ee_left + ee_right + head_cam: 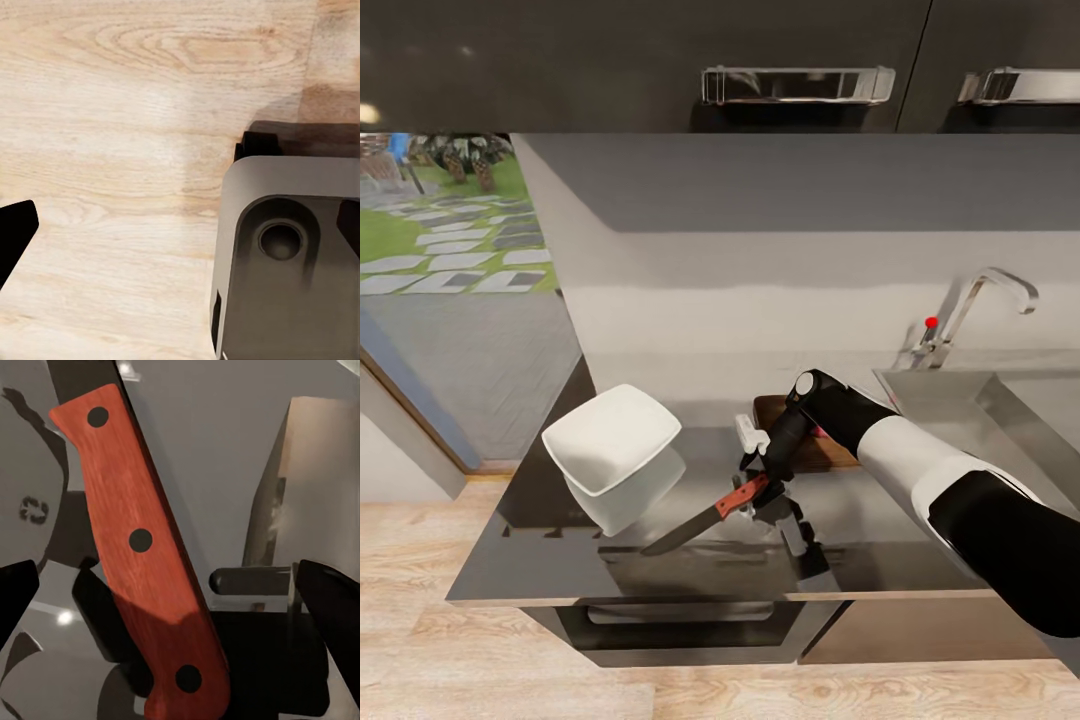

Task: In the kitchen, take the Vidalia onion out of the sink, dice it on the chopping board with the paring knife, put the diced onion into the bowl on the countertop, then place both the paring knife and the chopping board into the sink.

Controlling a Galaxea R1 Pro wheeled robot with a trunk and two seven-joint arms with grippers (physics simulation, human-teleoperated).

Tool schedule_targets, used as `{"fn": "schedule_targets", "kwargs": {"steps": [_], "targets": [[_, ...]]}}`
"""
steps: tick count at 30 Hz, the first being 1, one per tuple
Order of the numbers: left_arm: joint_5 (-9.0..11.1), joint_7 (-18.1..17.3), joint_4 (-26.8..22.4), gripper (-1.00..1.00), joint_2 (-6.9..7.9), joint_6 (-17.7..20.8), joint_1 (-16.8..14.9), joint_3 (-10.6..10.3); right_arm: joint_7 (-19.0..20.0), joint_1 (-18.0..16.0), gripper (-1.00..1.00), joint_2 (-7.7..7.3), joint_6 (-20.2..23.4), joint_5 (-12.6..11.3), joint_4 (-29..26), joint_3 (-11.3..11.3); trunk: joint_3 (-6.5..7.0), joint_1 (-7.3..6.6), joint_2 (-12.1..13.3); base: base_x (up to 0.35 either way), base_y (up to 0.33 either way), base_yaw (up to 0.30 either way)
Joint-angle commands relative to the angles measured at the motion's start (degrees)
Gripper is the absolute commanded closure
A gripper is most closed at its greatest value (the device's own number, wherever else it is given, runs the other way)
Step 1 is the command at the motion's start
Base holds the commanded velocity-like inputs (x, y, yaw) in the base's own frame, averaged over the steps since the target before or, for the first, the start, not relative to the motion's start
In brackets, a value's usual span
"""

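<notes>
At the centre of the head view, on the glossy grey reflective countertop [660, 570]: small paring knife with red-orange riveted handle and dark pointed blade [705, 520], blade aimed toward the lower left of the frame. Handle end right at the black right gripper [760, 490], which reaches down from the white-and-black right arm entering from the lower right. In the right wrist view, same red-orange handle with three dark rivets [142, 555] running diagonally through the middle of the frame, black fingertips [15, 600] well apart at either edge; jaws spread wide, handle between them, contact not discernible.

Left of centre in the head view: white shallow squarish bowl with rounded corners [612, 440], tilted, near the knife tip but apart from it; nothing visible inside, its mirror image below it in the glossy slab.

Behind the gripper: brown rectangular wooden chopping board [830, 455], mostly hidden by the forearm.

At the right edge: grey metal sink [1000, 400] with chrome tap [970, 310]; contents of basin not discernible.

Left wrist view: pale wood-plank floor [112, 112], grey robot base at lower right, black fingertip [15, 232] at each side edge, jaws apart and holding nothing.
</notes>
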Motion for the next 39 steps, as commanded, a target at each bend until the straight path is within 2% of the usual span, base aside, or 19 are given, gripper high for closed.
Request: {"fn": "schedule_targets", "kwargs": {"steps": [1,2,24,31,39], "targets": [[0.35,0.07,0.19,-1.00,-0.01,-0.24,-0.09,-0.20,0.06,1.81,-1.00,-0.01,0.53,0.35,0.91,0.69,-0.07,0.02,-0.03,0.000,0.000,0.000],[0.35,0.09,0.18,-1.00,-0.01,-0.24,-0.09,-0.20,0.01,1.81,1.00,-0.01,0.55,0.35,0.95,0.69,-0.07,0.02,-0.03,0.000,0.000,0.000],[0.35,0.06,0.22,-1.00,-0.01,-0.24,-0.09,-0.20,-0.17,1.81,1.00,0.76,0.64,0.44,0.87,0.75,-0.08,0.02,-0.03,0.000,0.000,0.000],[0.35,0.06,0.19,-1.00,-0.01,-0.26,-0.09,-0.19,-3.15,1.81,1.00,0.94,0.96,0.41,0.87,0.78,-0.08,0.02,-0.03,0.000,0.000,0.000],[0.35,0.06,0.19,-1.00,-0.01,-0.25,-0.09,-0.20,-3.69,1.81,1.00,1.64,1.16,0.44,0.88,0.78,0.35,0.02,-0.03,0.000,0.000,0.000]]}}
